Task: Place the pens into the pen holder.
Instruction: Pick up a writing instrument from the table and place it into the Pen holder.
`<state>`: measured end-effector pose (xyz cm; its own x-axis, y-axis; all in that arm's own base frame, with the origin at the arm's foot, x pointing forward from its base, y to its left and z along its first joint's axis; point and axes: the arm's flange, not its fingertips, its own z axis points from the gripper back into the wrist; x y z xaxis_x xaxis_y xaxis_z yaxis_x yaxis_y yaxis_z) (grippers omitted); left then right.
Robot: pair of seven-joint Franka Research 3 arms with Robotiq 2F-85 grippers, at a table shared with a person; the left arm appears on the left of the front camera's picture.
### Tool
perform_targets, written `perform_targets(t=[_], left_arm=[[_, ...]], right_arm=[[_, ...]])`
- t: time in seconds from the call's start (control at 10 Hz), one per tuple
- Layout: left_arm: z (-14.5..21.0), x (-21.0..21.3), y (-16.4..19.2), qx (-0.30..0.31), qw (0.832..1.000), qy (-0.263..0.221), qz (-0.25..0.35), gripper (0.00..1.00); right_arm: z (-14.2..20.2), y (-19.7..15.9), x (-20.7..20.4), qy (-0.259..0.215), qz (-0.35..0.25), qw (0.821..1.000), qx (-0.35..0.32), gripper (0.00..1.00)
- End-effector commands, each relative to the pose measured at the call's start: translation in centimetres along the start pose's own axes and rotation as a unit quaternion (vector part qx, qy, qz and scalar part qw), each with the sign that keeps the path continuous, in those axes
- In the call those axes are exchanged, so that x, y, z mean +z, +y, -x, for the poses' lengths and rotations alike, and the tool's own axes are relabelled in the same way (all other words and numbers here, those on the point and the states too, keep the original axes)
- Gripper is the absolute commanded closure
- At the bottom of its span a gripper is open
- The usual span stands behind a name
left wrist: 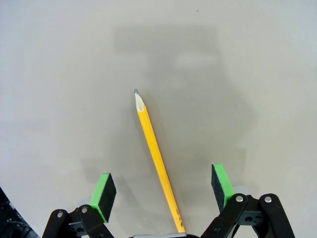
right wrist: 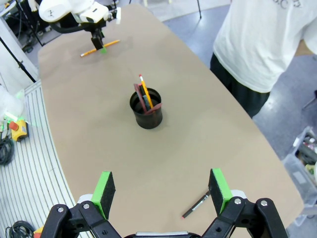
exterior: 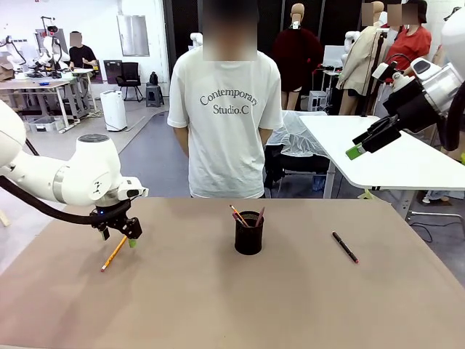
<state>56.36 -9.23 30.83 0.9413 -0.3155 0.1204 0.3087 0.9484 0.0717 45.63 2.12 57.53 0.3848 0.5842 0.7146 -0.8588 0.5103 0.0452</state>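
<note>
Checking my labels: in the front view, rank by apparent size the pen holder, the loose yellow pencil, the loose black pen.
1. pen holder.
2. yellow pencil and black pen, tied: both slim and about equally long here.

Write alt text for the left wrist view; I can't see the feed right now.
The left hand hangs open over a yellow-orange pencil lying on the table, one green pad on either side and clear of it. The pencil's sharpened tip points away from the hand.
</note>
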Motion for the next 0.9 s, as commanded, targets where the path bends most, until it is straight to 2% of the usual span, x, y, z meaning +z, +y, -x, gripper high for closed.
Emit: perform_targets(t=[0.0, 0.3, 0.4, 0.5, 0.8], left_arm=[[-0.47, 0.06, 0.19, 0.020, 1.000, -0.004, 0.007, 0.00], [-0.80, -0.20, 0.44, 0.026, 0.999, -0.012, 0.015, 0.00], [-0.85, -0.27, 0.50, 0.027, 0.999, -0.013, 0.017, 0.04], [-0.93, -0.36, 0.45, 0.029, 0.999, -0.020, 0.016, 0.17], [-1.10, -0.51, 0.48, 0.028, 0.999, -0.020, 0.016, 0.73]], right_arm=[[-0.06, 0.00, 0.10, -0.002, -0.002, 1.000, 0.001, 0.00], [-0.06, 0.00, 0.10, -0.002, -0.002, 1.000, 0.001, 0.00], [-0.06, 0.00, 0.10, -0.002, -0.002, 1.000, 0.001, 0.00], [-0.06, 0.00, 0.10, -0.002, -0.002, 1.000, 0.001, 0.00], [-0.06, 0.00, 0.10, -0.002, -0.002, 1.000, 0.001, 0.00]])
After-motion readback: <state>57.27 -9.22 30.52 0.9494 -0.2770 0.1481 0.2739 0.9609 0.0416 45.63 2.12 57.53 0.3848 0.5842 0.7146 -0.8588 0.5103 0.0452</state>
